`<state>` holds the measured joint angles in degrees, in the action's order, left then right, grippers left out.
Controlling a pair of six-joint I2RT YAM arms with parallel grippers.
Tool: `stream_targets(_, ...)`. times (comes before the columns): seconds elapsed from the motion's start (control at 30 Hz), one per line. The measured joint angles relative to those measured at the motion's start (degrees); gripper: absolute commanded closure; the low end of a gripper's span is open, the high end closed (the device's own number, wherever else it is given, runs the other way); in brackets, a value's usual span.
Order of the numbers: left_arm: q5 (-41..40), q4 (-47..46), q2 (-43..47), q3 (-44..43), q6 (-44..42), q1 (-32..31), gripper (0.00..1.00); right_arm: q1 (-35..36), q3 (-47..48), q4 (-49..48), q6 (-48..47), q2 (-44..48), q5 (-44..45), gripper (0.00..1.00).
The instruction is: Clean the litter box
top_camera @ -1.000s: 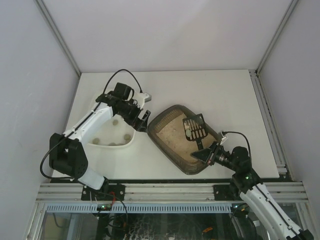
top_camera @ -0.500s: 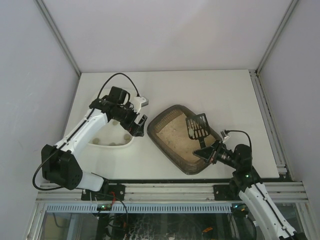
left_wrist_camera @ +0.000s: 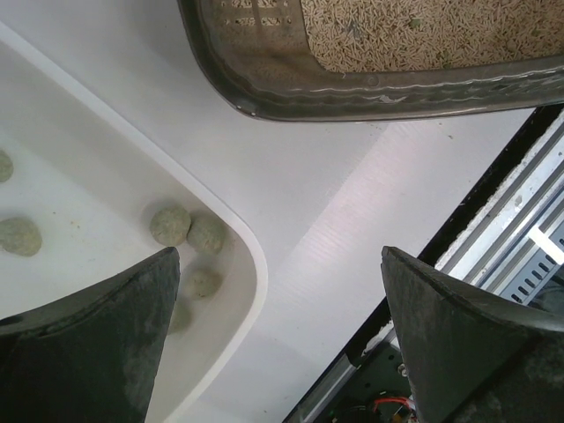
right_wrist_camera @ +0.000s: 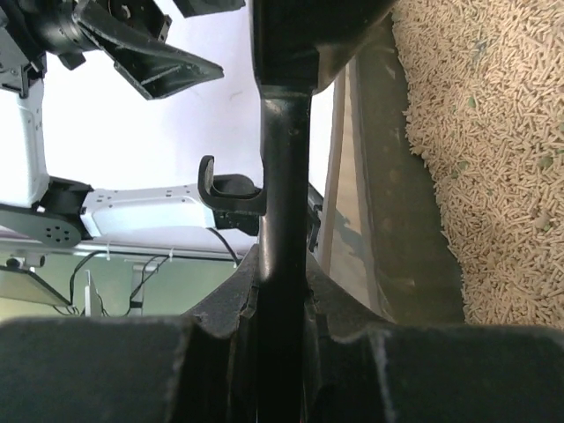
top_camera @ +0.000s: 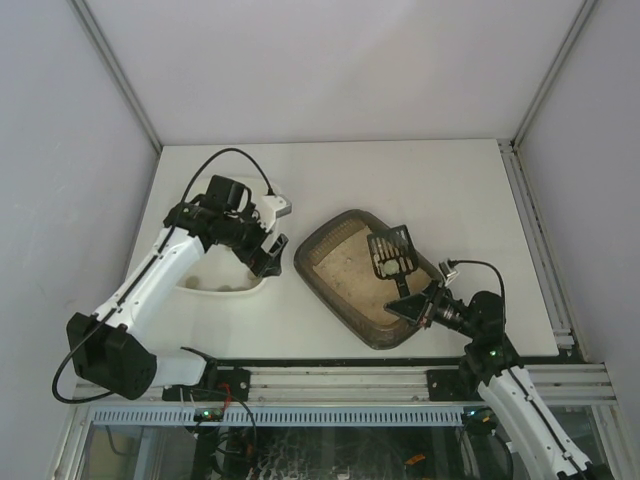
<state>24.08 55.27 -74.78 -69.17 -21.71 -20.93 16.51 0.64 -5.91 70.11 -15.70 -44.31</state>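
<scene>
Right gripper is clamped on the handle of the black scoop, whose slotted head sits over the sand of the brown litter box. The box lies mid-table, just right of the white tray. Left gripper, jaws wide apart and holding nothing, hovers above the tray's corner, where greenish lumps lie.

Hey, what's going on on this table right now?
A two-armed robot is cleaning a litter box. The right gripper is shut on the handle of a black slotted scoop, whose head is over the sand at the box's far side. The left gripper hangs open over the corner of the white tray beside the box, holding nothing. Several small greenish clumps lie in that tray.
</scene>
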Motion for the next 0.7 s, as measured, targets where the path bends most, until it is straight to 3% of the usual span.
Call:
stream_targets(0.2, 0.02, 1.11, 0.11, -0.07, -0.07, 0.0, 0.0, 3.21, 0.02, -1.66, 0.42, -3.63, -0.04, 1.0)
stream_targets(0.33, -0.37, 1.29, 0.07, -0.07, 0.15, 0.0, 0.0, -2.99, 0.0, -6.36, 4.52, -3.32, -1.09, 1.0)
stream_targets(0.53, -2.16, 1.68, 0.07, -0.13, 0.72, 0.0, 0.0, -5.6, 0.0, -10.29, 10.25, -3.72, -5.22, 1.0)
stream_targets(0.7, -2.56, 1.88, 0.09, -0.13, 1.55, 0.02, 0.0, -4.44, 0.5, -2.56, 5.03, -4.04, -7.08, 1.0)
